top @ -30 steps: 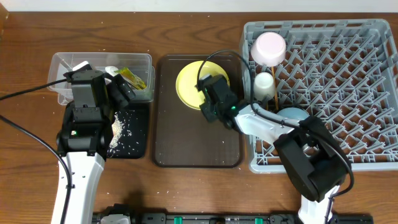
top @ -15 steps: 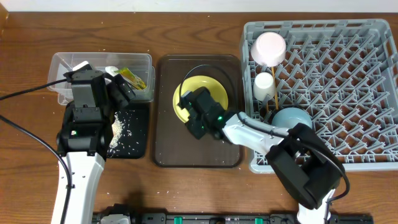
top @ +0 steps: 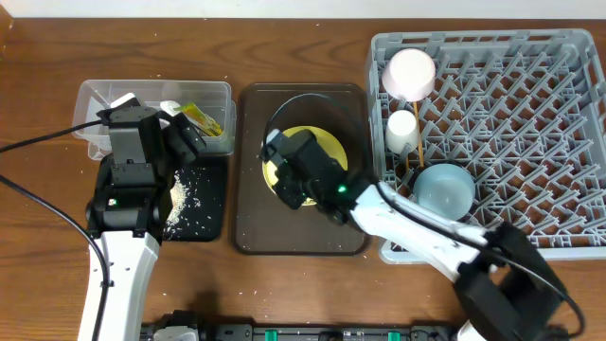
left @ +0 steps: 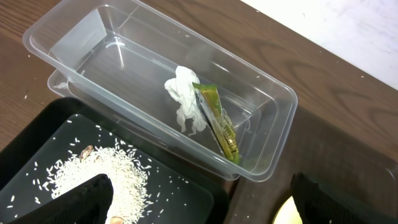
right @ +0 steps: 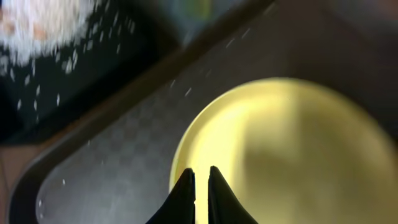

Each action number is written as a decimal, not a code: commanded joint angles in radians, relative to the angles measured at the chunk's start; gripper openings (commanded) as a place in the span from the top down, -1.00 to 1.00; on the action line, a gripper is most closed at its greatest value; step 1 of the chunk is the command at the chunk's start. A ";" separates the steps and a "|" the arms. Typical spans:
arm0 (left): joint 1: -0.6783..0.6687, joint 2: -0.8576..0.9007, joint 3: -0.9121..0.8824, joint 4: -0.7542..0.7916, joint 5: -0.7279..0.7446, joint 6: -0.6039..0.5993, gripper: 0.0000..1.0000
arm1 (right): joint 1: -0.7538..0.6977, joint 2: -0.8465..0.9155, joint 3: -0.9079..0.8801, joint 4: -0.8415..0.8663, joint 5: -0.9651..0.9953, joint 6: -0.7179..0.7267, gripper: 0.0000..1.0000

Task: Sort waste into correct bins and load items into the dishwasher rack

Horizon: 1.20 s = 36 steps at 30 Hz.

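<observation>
So over on the left there's the clear tub (left: 261, 102) with the crumpled tissue (left: 183, 102) and the snack wrapper (left: 217, 121) sitting inside it, touching each other. Just in front of it is the black tray (left: 180, 202) with a pile of rice crumbs (left: 102, 171) on it. The left gripper (left: 199, 193) hangs over where the tub and black tray meet. Its fingers (left: 81, 199) are spread really wide with nothing between them, and the tissue and wrapper are well clear of both tips. Next along, in the middle, is the big brown serving tray (top: 251, 218) with the yellow plate (right: 292, 155) lying on it. The right gripper (right: 200, 180) is above the plate's left edge, fingers pinched almost together with only a sliver of gap, and the wrist view shows them above the plate, not clamped on the rim. The rest of the plate spreads out beyond the tips. Far right is the grey rack (top: 530, 142), and along its left side sit the white bowl (top: 409, 73), the little white cup (top: 401, 128) and the light blue dish (top: 443, 189), all well away from both grippers.
</observation>
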 commanded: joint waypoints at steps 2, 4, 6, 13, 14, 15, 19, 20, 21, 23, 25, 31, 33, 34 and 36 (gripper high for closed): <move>0.003 0.000 0.013 -0.001 -0.009 0.013 -0.89 | -0.016 -0.041 0.007 0.021 0.145 -0.051 0.84; 0.003 0.000 0.013 -0.001 -0.009 0.013 -0.89 | -0.030 -0.033 0.007 0.029 0.166 -0.050 0.83; 0.003 0.000 0.013 -0.001 -0.009 0.013 -0.89 | -0.050 -0.027 0.007 0.024 0.159 -0.044 0.82; 0.003 0.000 0.013 -0.001 -0.009 0.013 -0.89 | -0.064 0.022 0.006 -0.003 0.036 -0.008 0.82; 0.003 0.000 0.013 -0.001 -0.009 0.013 -0.89 | -0.061 0.033 0.006 -0.009 0.036 0.007 0.81; 0.003 0.000 0.013 -0.001 -0.009 0.013 -0.89 | -0.058 0.043 0.006 -0.013 0.037 0.016 0.82; 0.003 0.000 0.013 -0.001 -0.009 0.013 -0.89 | -0.042 0.105 0.006 -0.026 0.023 0.058 0.85; 0.003 0.000 0.013 -0.001 -0.009 0.013 -0.89 | -0.039 0.124 0.006 -0.026 0.001 0.060 0.85; 0.003 0.000 0.013 -0.001 -0.009 0.013 -0.89 | -0.035 0.138 0.006 -0.026 -0.025 0.061 0.85; 0.003 0.000 0.013 -0.001 -0.009 0.013 -0.89 | -0.024 0.164 0.006 -0.029 -0.097 0.078 0.86; 0.003 0.000 0.013 -0.001 -0.009 0.013 -0.89 | -0.013 0.175 0.006 -0.033 -0.145 0.091 0.87; 0.003 0.000 0.013 -0.001 -0.009 0.013 -0.89 | 0.022 0.177 0.007 -0.035 -0.277 0.114 0.87; 0.003 0.000 0.013 -0.001 -0.009 0.013 -0.89 | 0.031 0.177 0.007 -0.037 -0.313 0.116 0.87; 0.003 0.000 0.013 -0.001 -0.009 0.013 -0.89 | 0.034 0.177 0.007 -0.036 -0.323 0.118 0.88; 0.003 0.000 0.013 -0.001 -0.009 0.013 -0.89 | 0.037 0.177 0.007 -0.032 -0.341 0.121 0.88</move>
